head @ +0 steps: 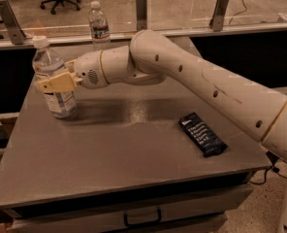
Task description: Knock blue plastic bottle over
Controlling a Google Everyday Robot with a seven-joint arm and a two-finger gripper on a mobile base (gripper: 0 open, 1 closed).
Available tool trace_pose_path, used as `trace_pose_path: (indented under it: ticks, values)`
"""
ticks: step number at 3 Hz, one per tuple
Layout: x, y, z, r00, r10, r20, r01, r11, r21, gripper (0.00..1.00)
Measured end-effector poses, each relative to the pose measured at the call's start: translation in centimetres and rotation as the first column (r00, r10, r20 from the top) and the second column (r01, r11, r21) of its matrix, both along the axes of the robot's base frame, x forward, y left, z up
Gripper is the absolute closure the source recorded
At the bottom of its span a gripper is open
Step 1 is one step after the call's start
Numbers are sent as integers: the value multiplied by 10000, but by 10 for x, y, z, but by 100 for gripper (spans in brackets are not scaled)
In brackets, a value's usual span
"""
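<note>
The blue plastic bottle [56, 89] is a wide clear bottle with a white cap and a white-and-blue label. It stands near the left edge of the grey table [114, 144], leaning slightly left as seen from here. My gripper [45, 83] lies across the front of the bottle at mid height, its tan tip reaching past the bottle's left side. It appears to touch the bottle. My white arm reaches in from the right, over the table.
A slimmer clear bottle with a dark label band [99, 25] stands at the far edge of the table. A flat dark packet [202, 134] lies on the right of the table. Glass partitions with metal posts run along the back.
</note>
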State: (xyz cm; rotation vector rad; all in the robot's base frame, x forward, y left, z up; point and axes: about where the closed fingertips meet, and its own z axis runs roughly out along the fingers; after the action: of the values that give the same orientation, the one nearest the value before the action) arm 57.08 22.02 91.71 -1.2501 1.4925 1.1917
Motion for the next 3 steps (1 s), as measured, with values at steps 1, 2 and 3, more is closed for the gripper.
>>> trace_pose_path:
  ticks: [1, 2, 3]
  values:
    - [9, -41, 16, 9973, -669, 295, 681, 9969, -402, 85]
    - [19, -94, 63, 9821, -980, 1606, 1352, 9613, -2401, 100]
    - [34, -120, 64, 9733, -490, 2244, 1499, 8757, -4590, 100]
